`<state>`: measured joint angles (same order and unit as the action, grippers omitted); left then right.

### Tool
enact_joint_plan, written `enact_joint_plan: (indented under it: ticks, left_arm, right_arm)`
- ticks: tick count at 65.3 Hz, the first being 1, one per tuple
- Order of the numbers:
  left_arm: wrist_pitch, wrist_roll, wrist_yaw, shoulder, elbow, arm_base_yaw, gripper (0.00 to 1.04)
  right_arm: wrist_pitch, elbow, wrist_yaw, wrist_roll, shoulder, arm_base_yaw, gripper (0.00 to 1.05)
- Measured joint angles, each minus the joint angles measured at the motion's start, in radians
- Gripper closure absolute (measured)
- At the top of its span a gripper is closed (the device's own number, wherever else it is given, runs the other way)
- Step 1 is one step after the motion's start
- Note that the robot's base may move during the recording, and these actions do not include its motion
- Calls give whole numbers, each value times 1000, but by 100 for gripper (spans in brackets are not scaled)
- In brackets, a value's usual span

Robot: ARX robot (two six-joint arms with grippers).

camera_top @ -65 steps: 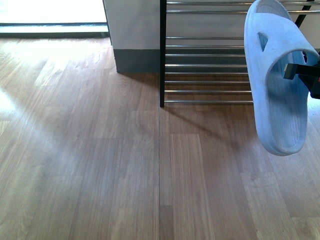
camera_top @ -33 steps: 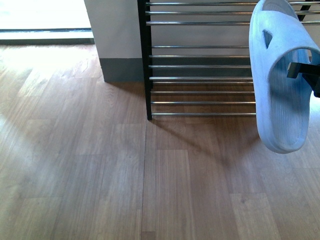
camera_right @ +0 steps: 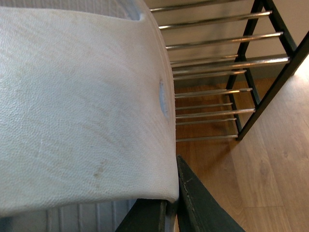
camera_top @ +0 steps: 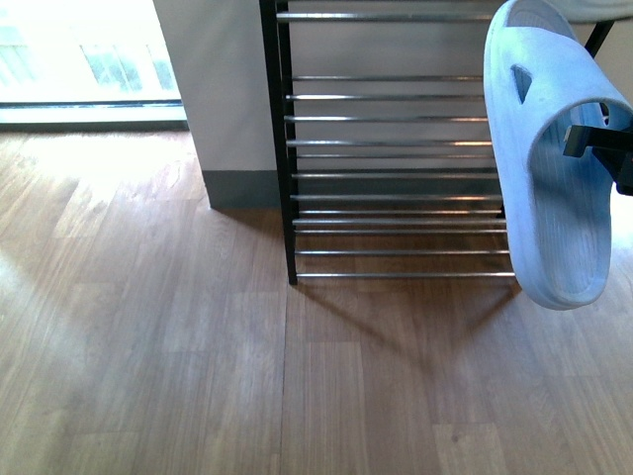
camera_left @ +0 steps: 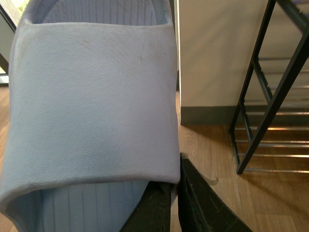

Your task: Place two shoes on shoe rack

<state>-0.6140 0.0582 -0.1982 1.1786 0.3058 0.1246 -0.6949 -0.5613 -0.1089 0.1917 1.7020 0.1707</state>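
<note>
Before shoe rack (camera_top: 285, 148) — right gripper (camera_right: 171, 205) pinches slipper (camera_top: 554, 198), left gripper (camera_left: 175, 203) second slipper (camera_left: 91, 96); jaw tips hidden.

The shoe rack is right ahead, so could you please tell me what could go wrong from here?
1. The blue slipper hangs nearly upright from the right gripper, gripped at its strap; its lower end could catch a rod of the shoe rack.
2. The shelves are slim rods with gaps, so a slipper released tilted might poke through.
3. The left gripper holds a second slipper out of the front view, near the rack's frame; it may bump.
</note>
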Motion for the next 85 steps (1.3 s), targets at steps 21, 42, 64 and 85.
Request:
enact_joint_plan:
  ticks: [21,42,64,85]
  left_arm:
    - [0,0,0,2,0,0,103]
    - [0,0,0,1,0,0,103]
    - [0,-1,-1,0,0,0,103]
    - [0,-1,0,0,0,0,103]
  right_arm:
    - [0,-2,-2,0,0,0,103]
    - [0,-2,1,0,0,0,103]
    - [-389,-6,85,-93,122,21,103]
    - [8,-409,80,-192,328,104,103]
